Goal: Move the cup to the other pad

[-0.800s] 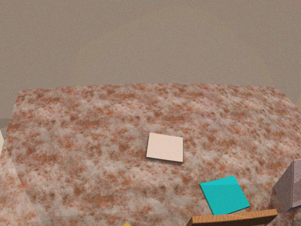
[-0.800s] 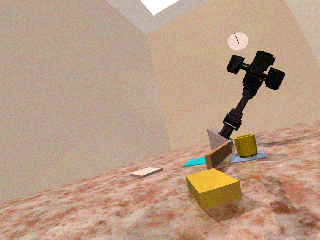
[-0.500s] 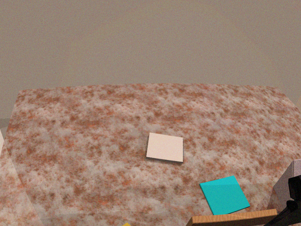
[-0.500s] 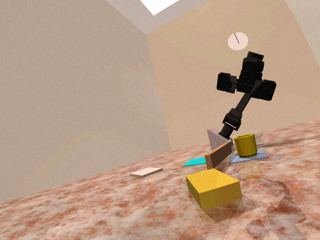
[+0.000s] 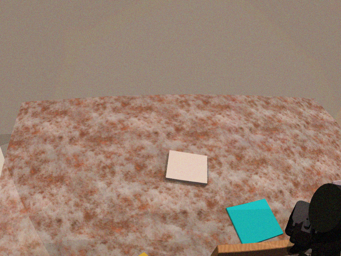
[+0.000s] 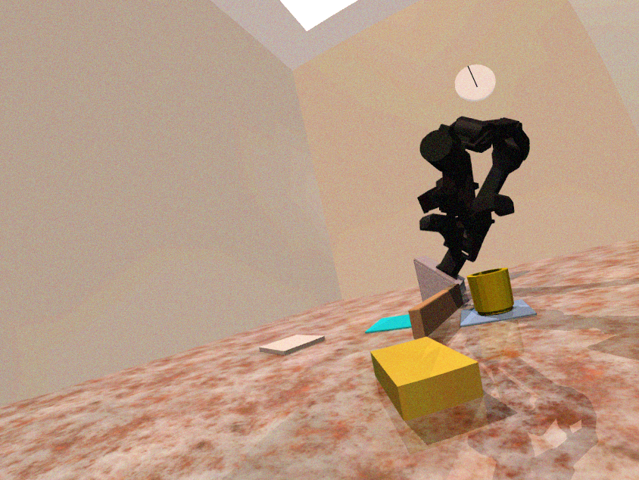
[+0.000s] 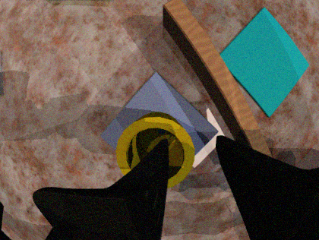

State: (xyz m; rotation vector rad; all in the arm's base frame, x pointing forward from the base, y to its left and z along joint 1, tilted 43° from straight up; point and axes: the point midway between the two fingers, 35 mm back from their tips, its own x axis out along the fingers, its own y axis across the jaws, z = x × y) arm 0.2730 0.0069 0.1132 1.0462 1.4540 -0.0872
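Table (image 5: 82,165) fills lower frame. Arm (image 6: 465,196) folded at right, above the cup. Gripper (image 7: 189,154) fingers part-open, holding nothing, one finger overlapping the rim in wrist view. Cup (image 6: 489,291) upright on blue pad (image 6: 522,311), right of centre. White pad (image 5: 186,166) mid-frame, well apart.

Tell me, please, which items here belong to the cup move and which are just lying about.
Job: gripper, yellow cup, blue pad beneath it; either teal pad or pale pad as target.
Lying about: yellow block, wooden plank, grey wedge.
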